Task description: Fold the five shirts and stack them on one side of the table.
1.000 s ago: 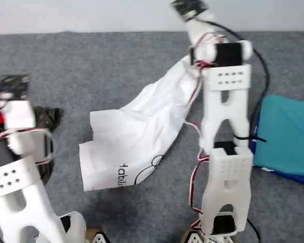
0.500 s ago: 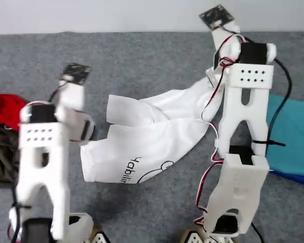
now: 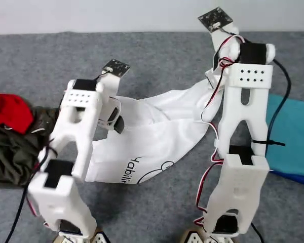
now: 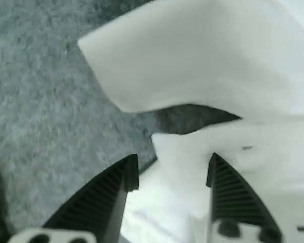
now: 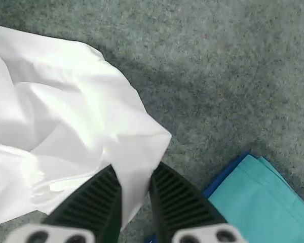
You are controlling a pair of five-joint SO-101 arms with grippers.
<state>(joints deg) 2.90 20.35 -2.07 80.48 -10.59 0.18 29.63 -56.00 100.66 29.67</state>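
From above, the white shirt [image 3: 157, 136] stretches between the left arm [image 3: 76, 131] and the right arm [image 3: 243, 111]. The left wrist shows the left gripper [image 4: 172, 162] spread, with shirt cloth between its jaws. The right wrist shows the right gripper [image 5: 135, 174] clamping a shirt fold, a teal shirt [image 5: 258, 197] just beside it.

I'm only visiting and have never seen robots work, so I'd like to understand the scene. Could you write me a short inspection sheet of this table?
Surface: grey carpet-like cover, flat.
Job's things: white shirt crumpled between the arms; teal shirt folded on a blue cloth at one side; red shirt and dark olive shirt heaped at the other.
Clutter: nothing seen.
Grippers: right gripper shut on the white shirt's edge; left gripper open, over a fold of it.
Cables: red, white and black wires along the right arm.
Surroundings: pale wall behind.
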